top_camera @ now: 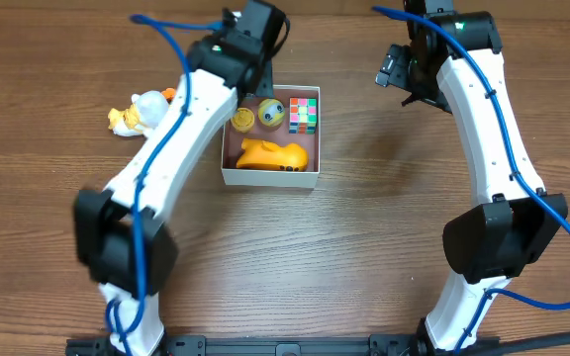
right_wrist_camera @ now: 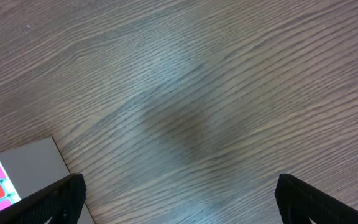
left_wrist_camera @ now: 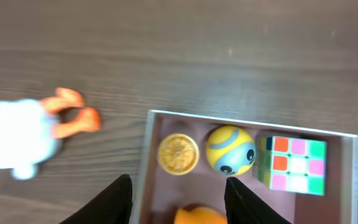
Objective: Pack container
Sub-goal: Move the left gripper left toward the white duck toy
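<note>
While the left pincer (left_wrist_camera: 179,190) gapes empty above the container (top_camera: 270,179), right pincer (right_wrist_camera: 179,185) spread wide — nothing held.

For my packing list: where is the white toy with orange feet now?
Overhead view: the white toy lies on the table, outside the container, to its left.

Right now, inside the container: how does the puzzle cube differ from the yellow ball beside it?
Shape: the puzzle cube is boxy and flat-faced; the yellow ball is round.
Look: the cube shows a grid of mixed coloured squares; the ball is yellow with a blue band.
Place: the cube fills a corner of the container; the ball sits between it and a yellow disc.
Shared: both lie inside along one wall.
</note>
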